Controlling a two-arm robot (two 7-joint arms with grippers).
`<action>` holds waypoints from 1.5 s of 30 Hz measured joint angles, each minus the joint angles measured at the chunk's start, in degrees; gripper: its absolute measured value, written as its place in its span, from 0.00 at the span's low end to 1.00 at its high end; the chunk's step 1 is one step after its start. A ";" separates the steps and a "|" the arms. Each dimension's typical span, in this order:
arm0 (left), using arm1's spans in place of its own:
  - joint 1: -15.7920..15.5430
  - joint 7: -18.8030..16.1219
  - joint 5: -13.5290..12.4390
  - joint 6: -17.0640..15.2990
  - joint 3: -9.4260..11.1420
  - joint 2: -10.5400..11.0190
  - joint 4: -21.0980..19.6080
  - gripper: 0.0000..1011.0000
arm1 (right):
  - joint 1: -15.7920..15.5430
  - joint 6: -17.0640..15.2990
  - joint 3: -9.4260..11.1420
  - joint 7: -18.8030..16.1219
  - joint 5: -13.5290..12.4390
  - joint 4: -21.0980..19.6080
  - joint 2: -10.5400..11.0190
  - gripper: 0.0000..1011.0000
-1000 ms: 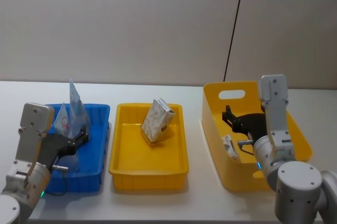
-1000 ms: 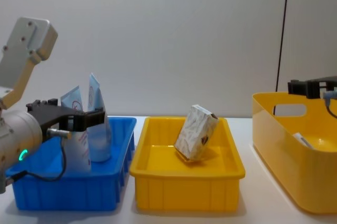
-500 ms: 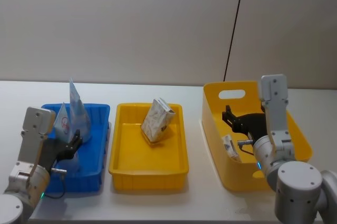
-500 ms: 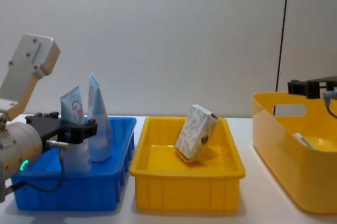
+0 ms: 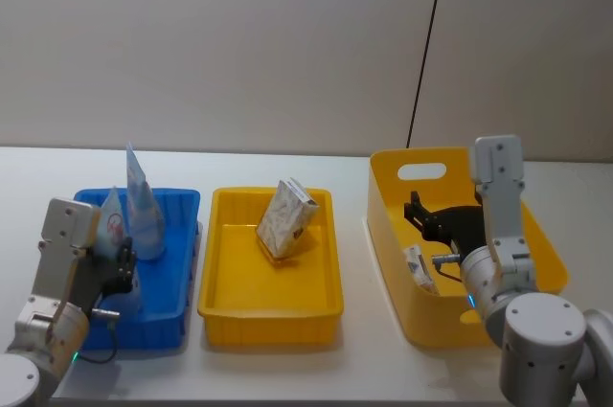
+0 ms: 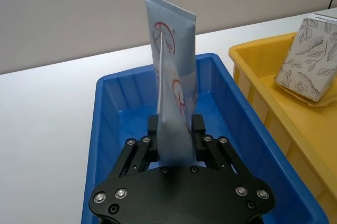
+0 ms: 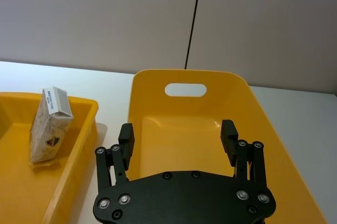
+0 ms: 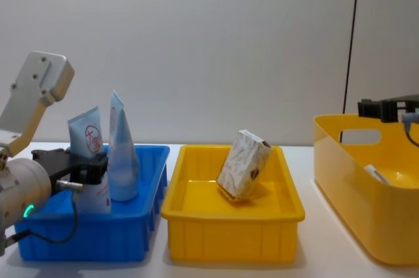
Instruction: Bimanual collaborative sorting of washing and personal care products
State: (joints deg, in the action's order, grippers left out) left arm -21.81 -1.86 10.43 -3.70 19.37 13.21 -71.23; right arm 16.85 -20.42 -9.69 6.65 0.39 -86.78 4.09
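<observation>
Two light-blue squeeze tubes with red round logos stand upright in the blue bin [image 5: 184,202]. My left gripper [image 6: 175,128] is shut on the nearer tube [image 6: 174,103], low in the bin [image 8: 98,239]. The farther tube [image 6: 171,45] stands just behind it. A white grey-patterned pack [image 5: 285,218] leans in the yellow tray [image 5: 268,316]. My right gripper [image 7: 178,133] hangs open over the tall yellow bin [image 7: 184,76], holding nothing. A smaller white pack [image 5: 418,268] lies against that bin's inner wall.
The three containers stand in a row on a white table: blue bin left, yellow tray [image 8: 229,232] middle, tall yellow bin [image 8: 347,180] right. A black seam [image 5: 426,43] runs down the wall behind.
My left gripper has drawn back toward me and lower in the blue bin, and the nearer tube has shifted slightly with it. The right arm has not moved.
</observation>
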 joint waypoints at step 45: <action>-1.15 15.69 1.00 5.84 1.39 3.40 -11.59 0.23 | 0.00 0.00 0.00 0.00 0.00 0.00 0.00 0.99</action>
State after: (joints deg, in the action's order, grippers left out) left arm -22.96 13.83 11.44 2.15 20.76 16.61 -82.82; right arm 16.85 -20.42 -9.69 6.65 0.39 -86.78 4.10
